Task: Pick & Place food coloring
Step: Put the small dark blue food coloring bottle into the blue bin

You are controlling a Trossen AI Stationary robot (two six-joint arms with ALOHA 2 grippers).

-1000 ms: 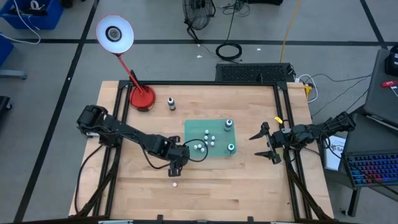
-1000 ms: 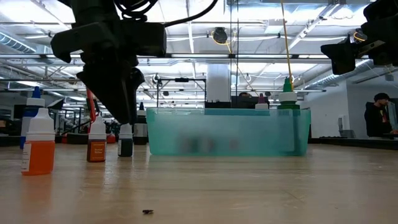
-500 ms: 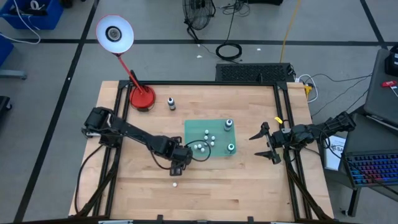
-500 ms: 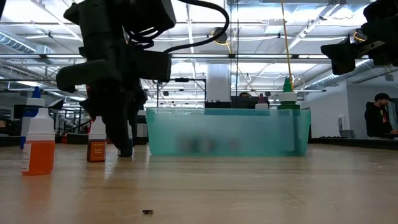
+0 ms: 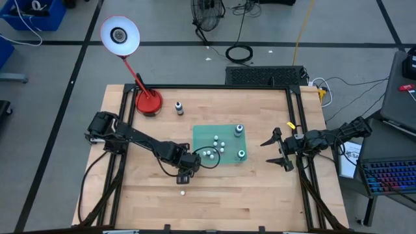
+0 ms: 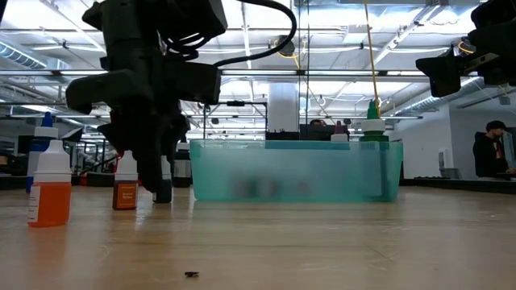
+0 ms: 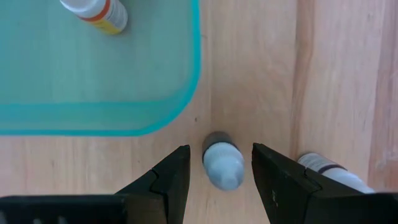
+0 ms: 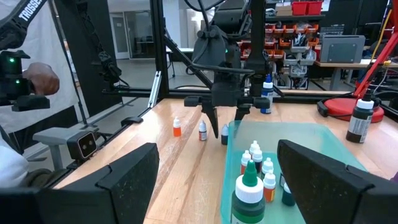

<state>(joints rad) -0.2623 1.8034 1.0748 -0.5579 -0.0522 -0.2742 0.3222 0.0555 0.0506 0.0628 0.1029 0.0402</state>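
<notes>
Right wrist view: "TROSSEN" lettering.

- High view looks straight down on the whole surface.
- Low view sits at surface height, facing 12 o'clock.
- Left wrist view peers down, close above the tray corner.
- Right wrist view looks across; all share the tray.

Over the last second the left pincer has dropped from above the counter to straddle 1 small dark bottle just outside the green tray's corner, fingers apart on either side.
</notes>
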